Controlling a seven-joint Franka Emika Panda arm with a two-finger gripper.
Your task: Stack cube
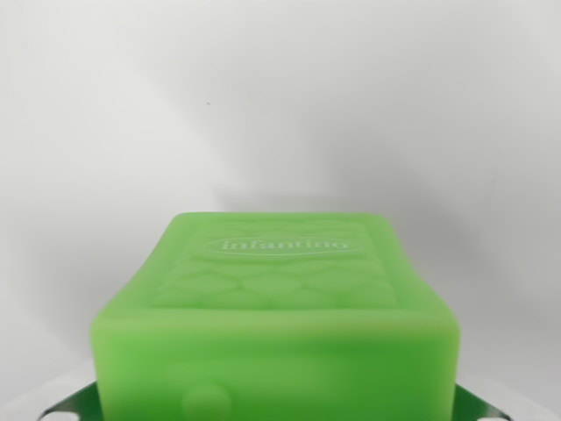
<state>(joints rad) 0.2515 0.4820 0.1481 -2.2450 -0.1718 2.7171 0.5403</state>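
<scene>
1. A green cube (273,338) is filling the lower middle of the wrist view, very close under the camera, with its embossed "infantino" face and scale pattern tilting up and away.
2. At both bottom corners of the cube, dark metallic fingertips (63,405) are showing just beside its sides; the gripper (273,412) appears to be pinching the cube between them, though the actual contact is lying below the frame edge, so this is a judgement.
3. Beyond the cube, only a plain white surface (280,105) is appearing, with soft shadows; no second cube is showing anywhere.
4. Judging from this, the carrying step seems to be in hand: the cube is sitting in the claw, not yet resting on another block.
5. The next move is calling for bringing a base cube into sight beyond the green cube, centring over it, lowering squarely, and only then releasing.
</scene>
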